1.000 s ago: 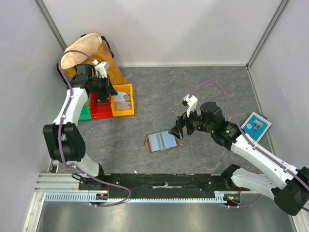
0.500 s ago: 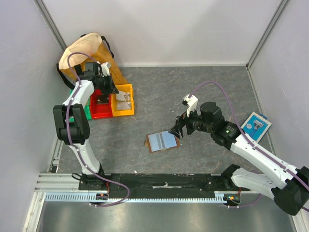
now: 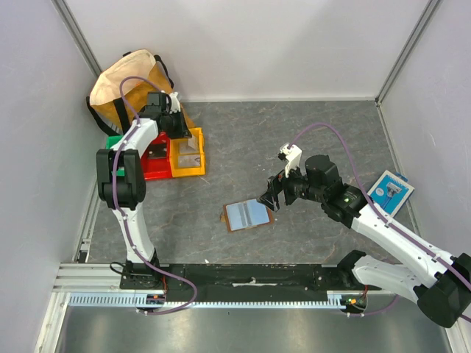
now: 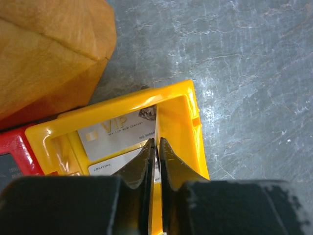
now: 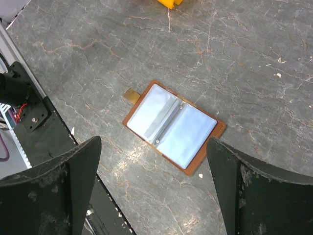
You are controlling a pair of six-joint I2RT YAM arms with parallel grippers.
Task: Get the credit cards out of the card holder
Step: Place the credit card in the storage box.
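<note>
While right gripper hangs spread-fingered over open card holder, left gripper, fingers pressed together, above far-left-corner yellow bin: unpinned holder could skid.

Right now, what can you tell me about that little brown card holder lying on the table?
The card holder lies opened flat, inside up, on the grey stone-look table. Reddish-brown leather shows as a thin border around two pale blue-grey sleeve pages joined at a riveted centre spine. A short tan tab sticks out from one edge. Whether the sleeves hold anything I cannot tell. Only the table touches it; the right arm's open jaws hang above.
</note>
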